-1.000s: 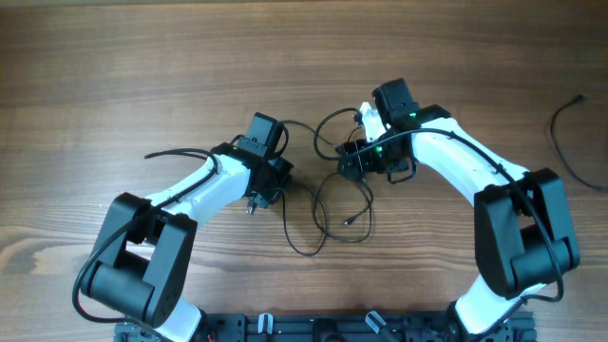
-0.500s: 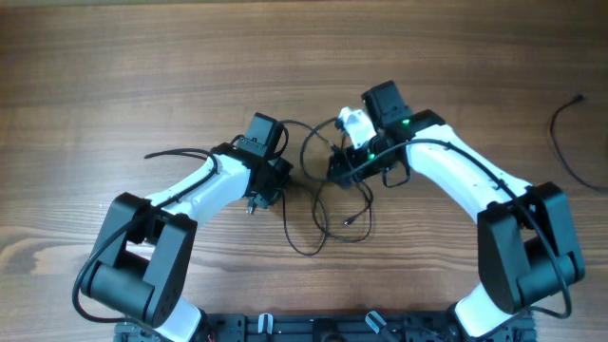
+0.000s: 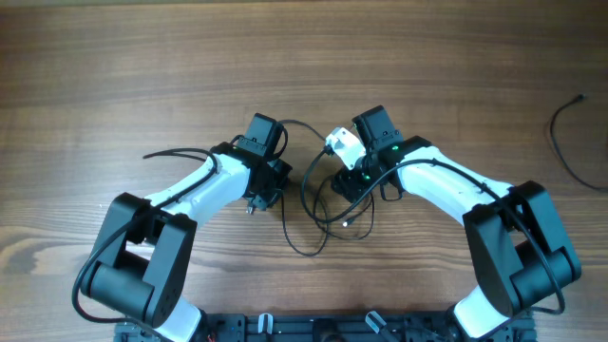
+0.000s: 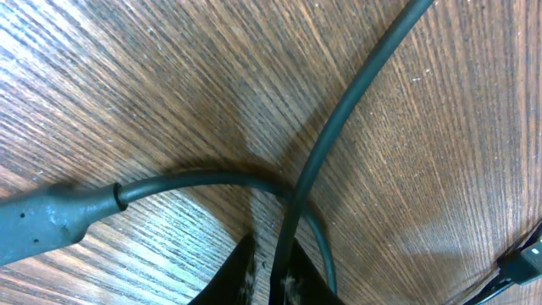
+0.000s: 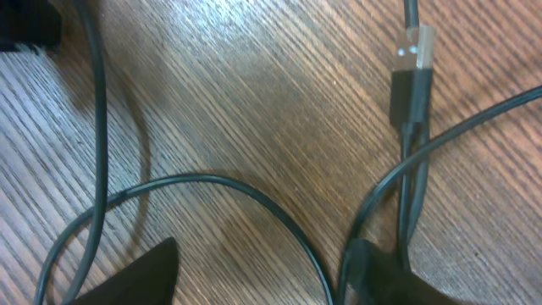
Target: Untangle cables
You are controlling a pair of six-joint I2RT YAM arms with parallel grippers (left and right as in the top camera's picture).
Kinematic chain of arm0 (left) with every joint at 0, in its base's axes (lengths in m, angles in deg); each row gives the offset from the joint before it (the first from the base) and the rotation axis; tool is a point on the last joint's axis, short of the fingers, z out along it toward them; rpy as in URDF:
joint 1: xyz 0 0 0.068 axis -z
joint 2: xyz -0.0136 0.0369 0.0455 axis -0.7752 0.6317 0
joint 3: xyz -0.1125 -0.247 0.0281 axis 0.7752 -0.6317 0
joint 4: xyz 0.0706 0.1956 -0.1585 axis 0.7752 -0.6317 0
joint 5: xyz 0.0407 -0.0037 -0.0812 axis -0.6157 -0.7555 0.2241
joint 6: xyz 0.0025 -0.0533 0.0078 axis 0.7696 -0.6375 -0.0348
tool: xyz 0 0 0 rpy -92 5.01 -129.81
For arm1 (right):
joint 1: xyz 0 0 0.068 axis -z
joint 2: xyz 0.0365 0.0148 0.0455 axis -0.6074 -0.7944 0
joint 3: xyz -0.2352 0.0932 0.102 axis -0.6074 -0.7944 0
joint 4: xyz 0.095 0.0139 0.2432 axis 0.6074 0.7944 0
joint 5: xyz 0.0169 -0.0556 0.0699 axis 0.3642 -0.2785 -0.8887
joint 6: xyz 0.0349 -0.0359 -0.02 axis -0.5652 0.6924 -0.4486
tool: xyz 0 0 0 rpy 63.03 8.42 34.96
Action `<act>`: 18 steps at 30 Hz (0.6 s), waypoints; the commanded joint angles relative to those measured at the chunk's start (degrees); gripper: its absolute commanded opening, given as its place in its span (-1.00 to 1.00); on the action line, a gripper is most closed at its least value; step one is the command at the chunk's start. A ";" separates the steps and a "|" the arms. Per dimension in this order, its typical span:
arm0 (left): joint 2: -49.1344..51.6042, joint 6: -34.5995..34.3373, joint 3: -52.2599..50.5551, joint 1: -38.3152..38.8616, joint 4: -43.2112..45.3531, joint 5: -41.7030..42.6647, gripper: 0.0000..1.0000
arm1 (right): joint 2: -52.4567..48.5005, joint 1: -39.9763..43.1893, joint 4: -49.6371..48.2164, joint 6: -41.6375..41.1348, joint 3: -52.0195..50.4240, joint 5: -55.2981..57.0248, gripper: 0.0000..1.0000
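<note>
Cables: thin black cords in loose, overlapping loops on the wooden table. They lie between the two grippers, just right of the left gripper and just below and left of the right gripper. One more black cord lies well apart, far to the right of the right gripper.

Left wrist view: two cords cross just ahead of the fingertips, and one runs straight down into the gap between them. The tips stand close together. Whether they pinch the cord cannot be told. The curved cord ends in a thicker moulded sleeve, off to the gripper's left.

Right wrist view: the fingers are spread wide, with only bare wood and an arc of cord between them. A black plug with a metal tip lies ahead of the finger at the right of the view. Its cord runs back to that finger, and another cord crosses it.

Overhead only: the whole layout of loops, and a green light on the right arm. The crossings show clearly only in the wrist views.
</note>
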 commanded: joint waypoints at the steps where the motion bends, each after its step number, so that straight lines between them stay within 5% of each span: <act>1: 1.01 0.07 -1.07 0.33 -1.09 -2.29 -0.74 | 0.44 0.00 -0.07 0.68 -0.87 1.29 0.37; 6: 1.01 0.07 -1.07 0.33 -1.09 -2.29 -0.73 | 0.44 0.00 -0.39 0.52 -0.87 3.78 0.37; 11: 1.01 0.07 -1.07 0.33 -1.09 -2.32 -0.73 | 0.44 0.00 -0.48 -0.98 -0.90 3.76 -0.52; 18: 1.01 0.07 -1.07 0.33 -1.09 -2.34 -0.72 | 0.44 0.00 -0.48 -0.76 -0.96 0.61 -0.51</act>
